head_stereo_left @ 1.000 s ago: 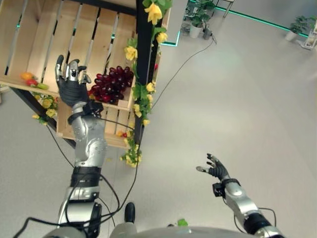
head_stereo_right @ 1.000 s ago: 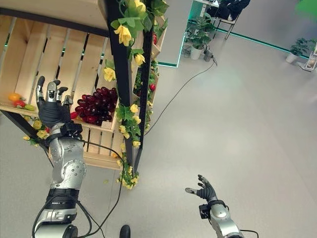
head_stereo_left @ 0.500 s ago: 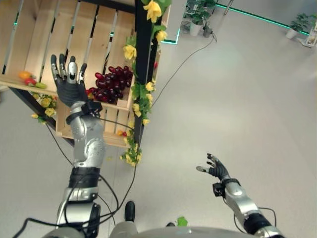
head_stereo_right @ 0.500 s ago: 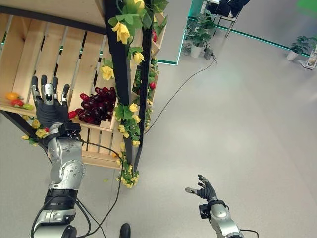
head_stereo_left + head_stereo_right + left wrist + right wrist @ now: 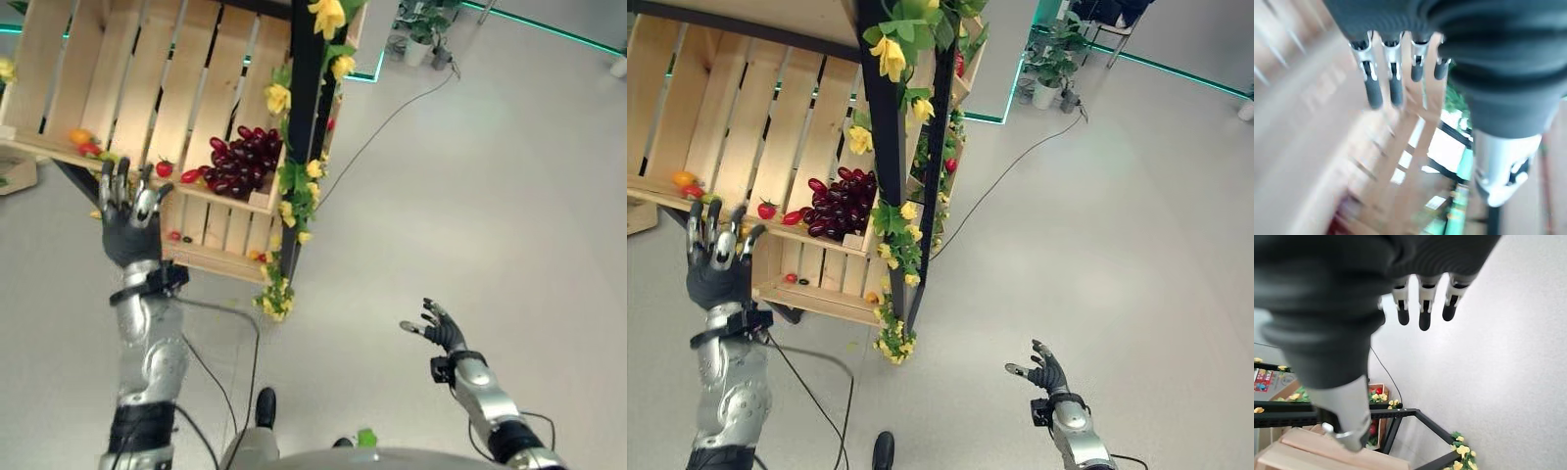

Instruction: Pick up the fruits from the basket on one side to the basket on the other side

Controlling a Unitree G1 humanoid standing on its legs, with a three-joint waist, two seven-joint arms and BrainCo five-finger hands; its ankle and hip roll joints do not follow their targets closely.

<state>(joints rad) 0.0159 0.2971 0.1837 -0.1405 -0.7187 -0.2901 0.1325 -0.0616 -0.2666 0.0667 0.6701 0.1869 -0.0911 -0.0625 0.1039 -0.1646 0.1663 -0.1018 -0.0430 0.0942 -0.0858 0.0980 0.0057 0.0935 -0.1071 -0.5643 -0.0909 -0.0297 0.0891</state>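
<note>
The left hand (image 5: 129, 227) is raised in front of the wooden crate (image 5: 147, 78), its fingertips level with the front edge, with its fingers (image 5: 713, 223) straight and released, grasping nothing. Inside the crate a bunch of dark red grapes (image 5: 240, 164) is lying at the right end, against the black post (image 5: 302, 108) wrapped in yellow flowers (image 5: 329, 15). A tomato (image 5: 164, 168) is sitting just beside the grapes, and small orange and red fruits (image 5: 83, 143) are resting at the crate's left end. The right hand (image 5: 440, 331) is hovering low over the grey floor (image 5: 490, 176), well apart from the crate, its fingers spread loose and empty.
</note>
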